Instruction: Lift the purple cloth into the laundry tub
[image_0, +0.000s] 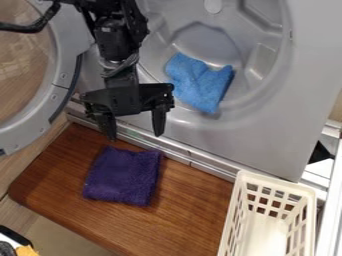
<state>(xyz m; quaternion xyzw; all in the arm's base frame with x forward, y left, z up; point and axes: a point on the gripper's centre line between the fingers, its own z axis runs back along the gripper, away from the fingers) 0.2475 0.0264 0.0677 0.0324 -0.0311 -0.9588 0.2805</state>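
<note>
The black gripper (136, 131) hangs open above the back part of the wooden board, with its two fingers apart and nothing between them. Below it, slightly toward the front, the purple cloth (123, 176) lies folded in a rough square on the board, not touched by the gripper. Behind the gripper is the grey laundry tub (267, 107) with its round opening. A blue cloth (198, 82) rests crumpled inside the lower part of that opening, right of the gripper.
The tub's round door (65, 82) stands swung out at the left. A white slotted basket (240, 215) is at the lower right, by the wooden board (180, 215). A metal ledge (190, 159) runs between board and tub.
</note>
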